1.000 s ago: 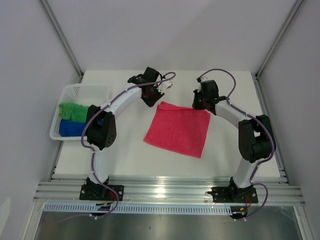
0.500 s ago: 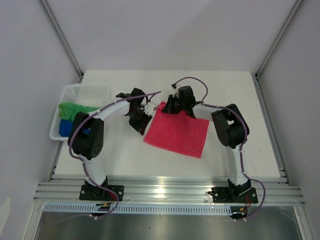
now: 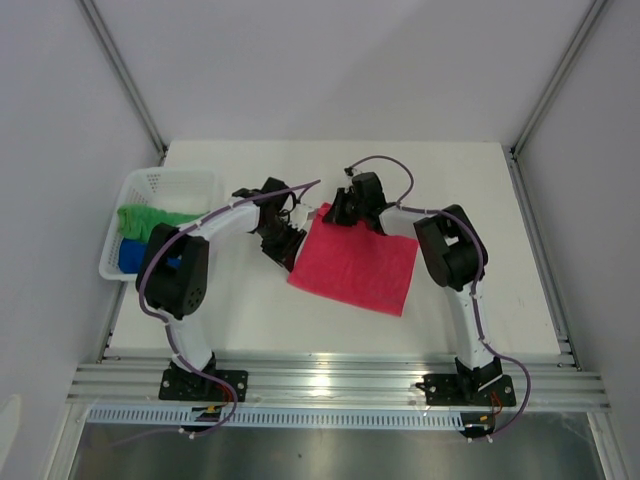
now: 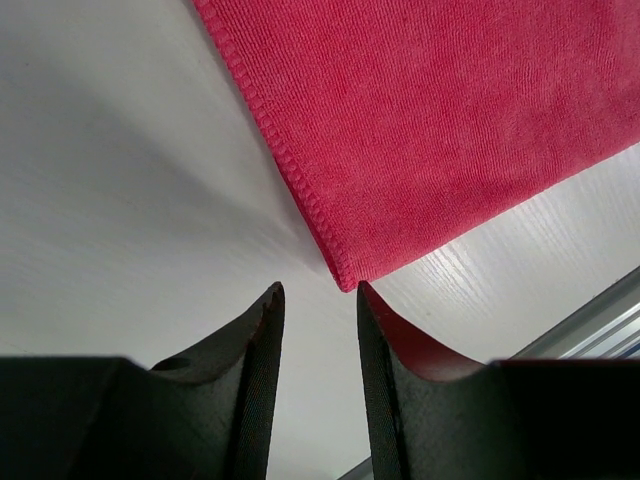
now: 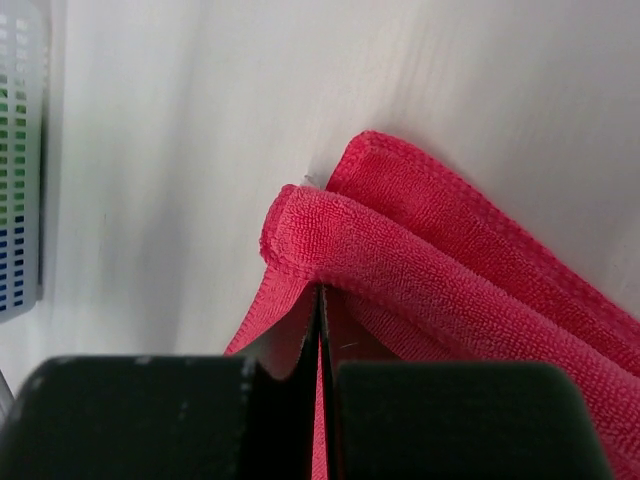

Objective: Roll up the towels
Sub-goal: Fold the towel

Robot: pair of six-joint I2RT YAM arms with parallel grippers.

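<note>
We are reaching to the far corner of the pink-red towel (image 3: 360,262) with our right gripper (image 5: 320,292), jaws shut and empty against a raised fold. Our left gripper (image 4: 315,295) is standing partly apart, holding nothing, its tips just off the towel's left corner. The towel is lying mid-table (image 3: 250,320). The green towel (image 3: 140,218) and blue towel (image 3: 130,256) are sitting in the basket (image 3: 150,183) at the left edge. White tabletop is showing all around the pink-red towel.

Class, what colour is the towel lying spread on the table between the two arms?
The towel is pink-red, clearest in the left wrist view.
</note>
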